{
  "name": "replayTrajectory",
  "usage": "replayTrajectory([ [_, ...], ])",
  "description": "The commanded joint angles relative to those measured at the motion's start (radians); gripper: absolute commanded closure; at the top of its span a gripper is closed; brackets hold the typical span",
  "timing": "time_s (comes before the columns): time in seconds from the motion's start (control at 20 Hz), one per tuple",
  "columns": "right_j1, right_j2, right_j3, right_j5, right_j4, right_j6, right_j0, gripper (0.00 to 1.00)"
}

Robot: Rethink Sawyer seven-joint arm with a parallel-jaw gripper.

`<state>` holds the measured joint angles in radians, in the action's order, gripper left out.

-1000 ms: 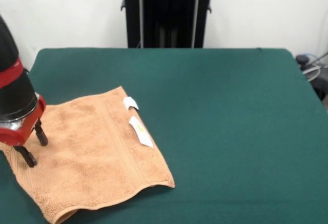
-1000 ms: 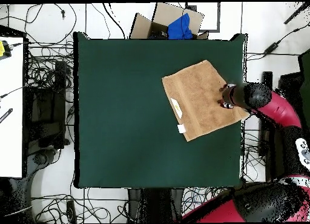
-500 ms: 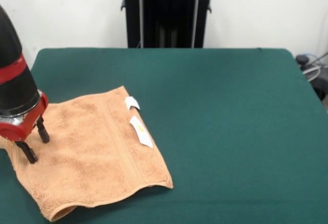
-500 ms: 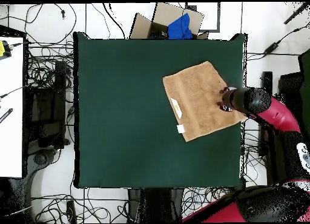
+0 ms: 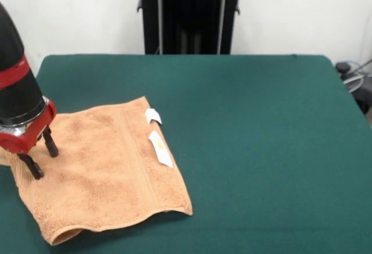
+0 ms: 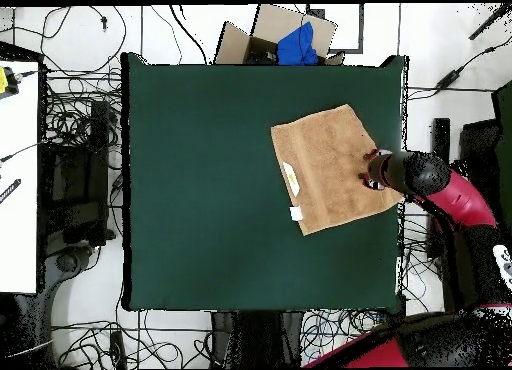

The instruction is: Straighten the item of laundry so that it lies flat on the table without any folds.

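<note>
arm (image 5: 17, 91): cut off at left edge | towel (image 5: 110, 172): left corner cropped | tags (image 5: 158, 148): print unreadable

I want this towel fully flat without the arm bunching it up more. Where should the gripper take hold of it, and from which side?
Probably the towel's lifted near-left corner in the front view. The edge curls up off the table there, leaving a lip that the open gripper could pinch. Come from above, just outside that corner, then pull outward, away from the two white tags.
</note>
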<state>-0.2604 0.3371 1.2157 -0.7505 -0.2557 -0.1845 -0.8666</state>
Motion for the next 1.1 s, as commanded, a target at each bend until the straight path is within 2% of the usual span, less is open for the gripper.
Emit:
replayTrajectory([
  [0.05,0.113,-0.167,0.256,-0.035,-0.033,0.370,-0.003,0.00],
  [0.35,0.093,-0.206,0.302,-0.029,0.014,0.398,0.016,0.00],
  [0.7,0.075,-0.210,0.360,0.027,0.071,0.399,0.010,0.00],
  [1.1,0.063,-0.218,0.351,0.030,0.098,0.361,0.028,0.00],
])
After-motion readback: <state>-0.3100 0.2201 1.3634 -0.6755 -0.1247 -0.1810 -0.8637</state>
